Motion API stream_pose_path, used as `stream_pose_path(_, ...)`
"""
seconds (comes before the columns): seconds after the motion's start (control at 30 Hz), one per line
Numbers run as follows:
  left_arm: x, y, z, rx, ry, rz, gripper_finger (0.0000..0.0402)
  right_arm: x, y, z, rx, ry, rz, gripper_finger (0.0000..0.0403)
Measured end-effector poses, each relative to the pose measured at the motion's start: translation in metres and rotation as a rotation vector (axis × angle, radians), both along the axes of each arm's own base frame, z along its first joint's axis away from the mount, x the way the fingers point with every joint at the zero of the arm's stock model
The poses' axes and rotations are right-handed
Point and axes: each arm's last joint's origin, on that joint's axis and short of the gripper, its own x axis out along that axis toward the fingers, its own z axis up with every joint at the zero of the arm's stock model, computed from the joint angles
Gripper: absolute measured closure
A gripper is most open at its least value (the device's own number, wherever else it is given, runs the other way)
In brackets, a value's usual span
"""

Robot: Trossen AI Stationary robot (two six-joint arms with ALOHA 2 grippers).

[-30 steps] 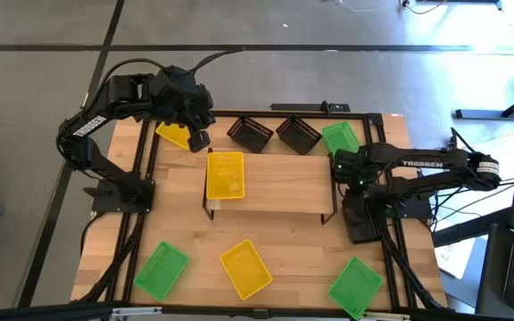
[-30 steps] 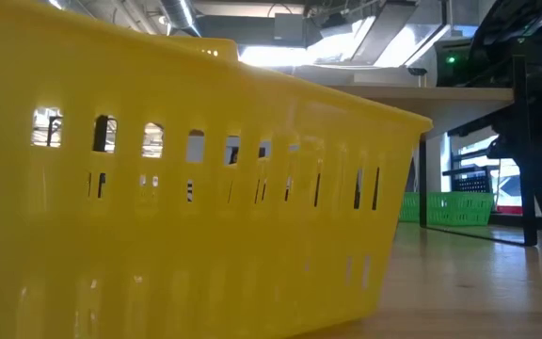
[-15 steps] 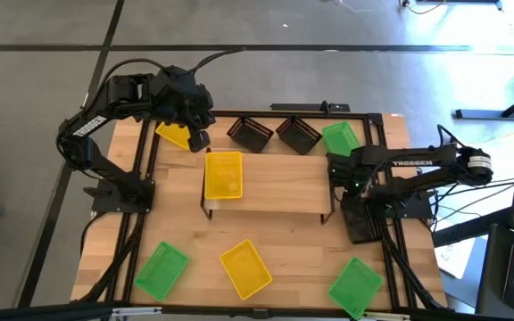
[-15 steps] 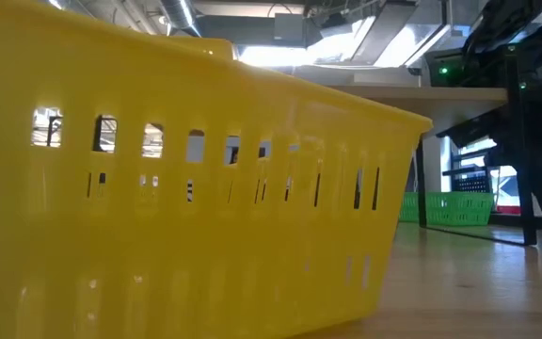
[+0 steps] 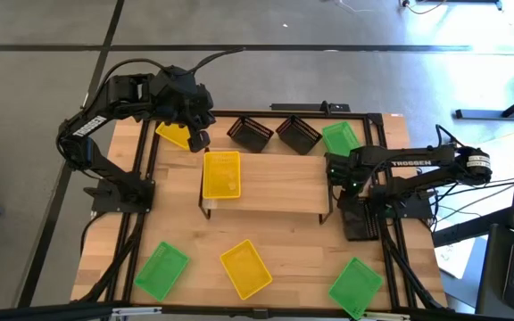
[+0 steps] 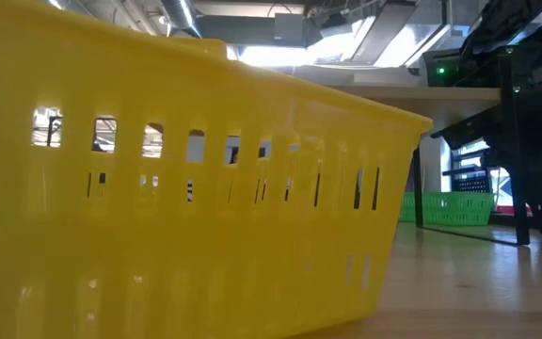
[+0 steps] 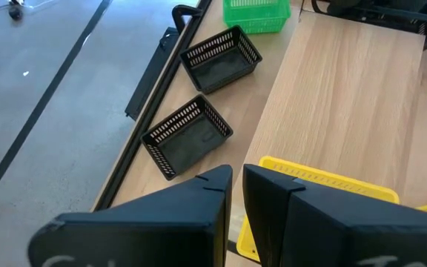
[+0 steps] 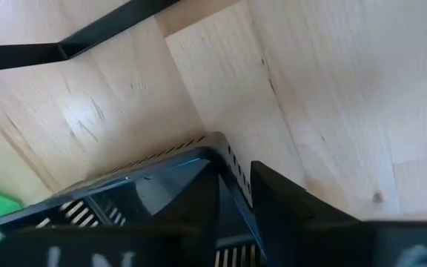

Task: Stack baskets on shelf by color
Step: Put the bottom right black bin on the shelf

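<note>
A yellow basket (image 6: 186,188) fills the foreground; a green basket (image 6: 457,207) sits beyond.

1. You have three yellow baskets (image 5: 222,174): one right under the left gripper (image 5: 199,138), one just in front of it, and one well in front of it.
2. You have three green baskets (image 5: 340,138): one just behind the right gripper (image 8: 236,174), one well in front of it, and one far across from it, in front of the left gripper.
3. Count two black baskets (image 5: 249,134) side by side between the two grippers. A third black basket (image 8: 124,200) seems to sit at the right gripper's fingers, though the overhead view leaves it unclear.
4. There is one shelf (image 5: 284,183).
5. There are two grippers.
</note>
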Motion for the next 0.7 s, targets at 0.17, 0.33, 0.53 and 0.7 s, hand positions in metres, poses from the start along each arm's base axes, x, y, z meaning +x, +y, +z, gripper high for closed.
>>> stream_pose_path(0.17, 0.0, 0.0, 0.0, 0.0, 0.0, 0.0, 0.0374, 0.0, 0.0, 0.0, 0.0, 0.0, 0.0, 0.0381)
stream_pose_path(0.33, 0.0, 0.0, 0.0, 0.0, 0.0, 0.0, 0.0374, 0.0, 0.0, 0.0, 0.0, 0.001, -0.001, 0.0392)
stream_pose_path(0.53, 0.0, 0.0, 0.0, 0.0, 0.0, 0.0, 0.0374, 0.001, 0.0, 0.003, 0.024, -0.001, 0.002, 0.0397)
stream_pose_path(0.7, 0.0, 0.0, 0.0, 0.0, 0.0, 0.0, 0.0374, 0.005, 0.0, 0.018, 0.037, 0.007, 0.011, 0.0401)
